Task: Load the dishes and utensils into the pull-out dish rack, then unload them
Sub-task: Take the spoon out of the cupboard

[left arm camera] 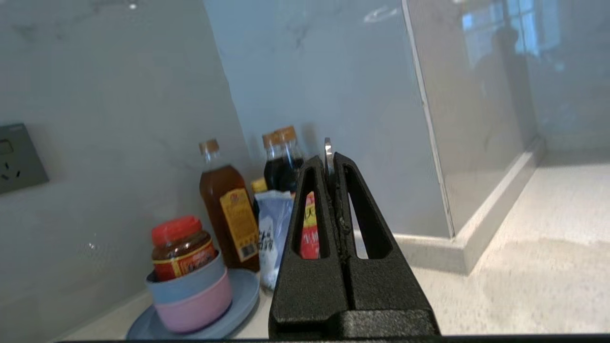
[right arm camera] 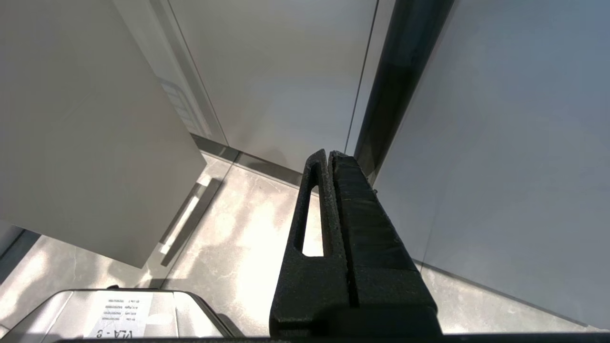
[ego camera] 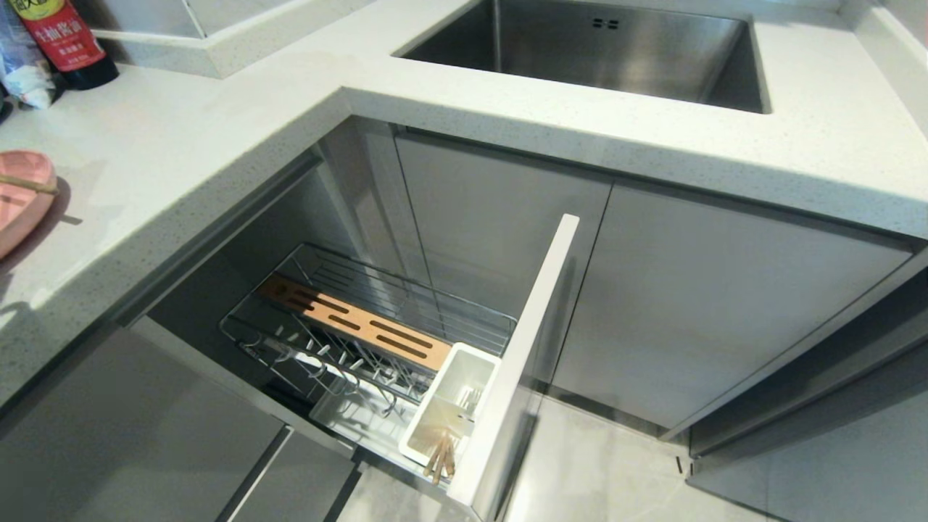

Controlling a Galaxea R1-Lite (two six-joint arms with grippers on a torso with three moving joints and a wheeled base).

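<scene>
Left hand: pressed on fork, handle end up, over desk.
Caddy in rack sits at 4 o'clock from plate, holding chopsticks. Right hand parked, pressed together.

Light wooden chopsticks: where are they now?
Head view: the light wooden chopsticks stand in the white utensil caddy, beside the rack's narrow grey cabinet front.
</scene>
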